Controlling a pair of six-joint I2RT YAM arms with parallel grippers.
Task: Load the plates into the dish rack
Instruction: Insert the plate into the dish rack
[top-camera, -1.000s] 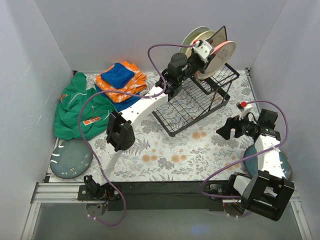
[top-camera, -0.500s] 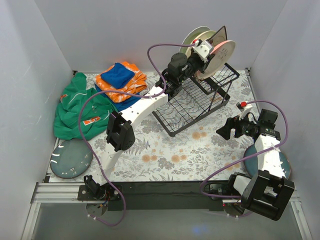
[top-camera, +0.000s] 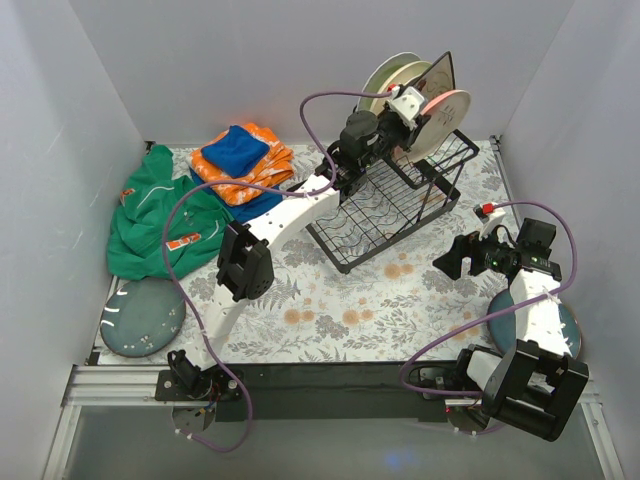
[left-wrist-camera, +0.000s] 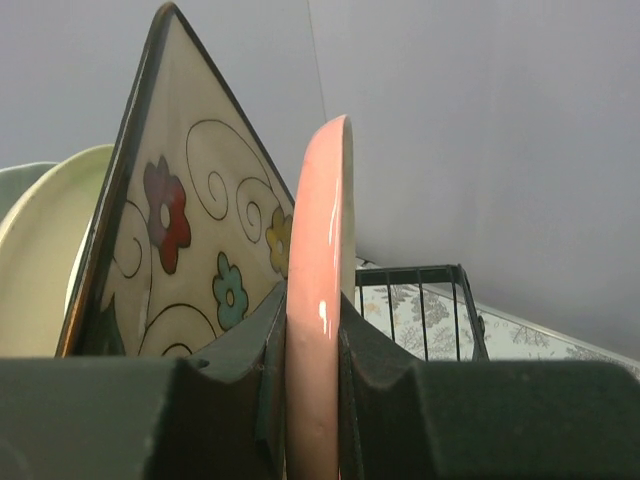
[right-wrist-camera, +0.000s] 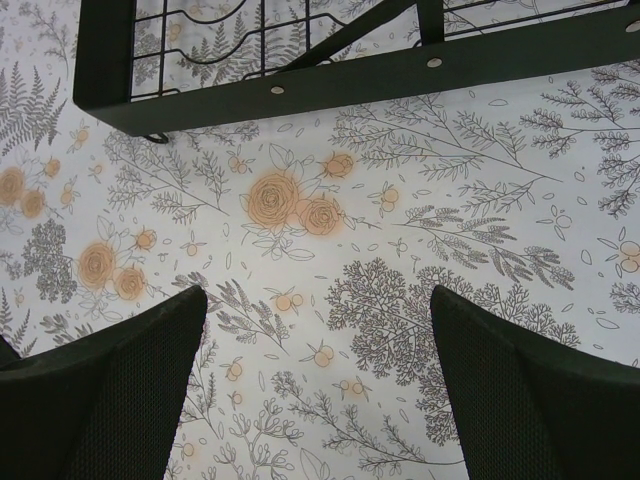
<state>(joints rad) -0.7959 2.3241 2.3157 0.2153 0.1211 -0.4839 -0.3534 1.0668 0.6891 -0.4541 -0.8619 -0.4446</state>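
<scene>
My left gripper (top-camera: 408, 105) is shut on the rim of the pink-and-cream plate (top-camera: 447, 112), which it holds upright on edge over the raised back part of the black wire dish rack (top-camera: 385, 215). In the left wrist view the pink plate (left-wrist-camera: 318, 290) is clamped between my fingers (left-wrist-camera: 230, 380), with the square flowered plate (left-wrist-camera: 190, 230) and a cream-green plate (left-wrist-camera: 40, 250) standing just left of it. My right gripper (top-camera: 452, 262) hangs open over the flowered tablecloth, in front of the rack's near rail (right-wrist-camera: 300, 85). One dark teal plate (top-camera: 140, 318) lies at the front left. Another dark teal plate (top-camera: 565, 325) lies under my right arm.
A green garment (top-camera: 160, 215) and folded orange and blue cloths (top-camera: 240, 160) lie at the back left. White walls close in three sides. The rack stands diagonally at the back right.
My left arm has come down slightly with the pink plate still in its grip. The right arm has not moved.
</scene>
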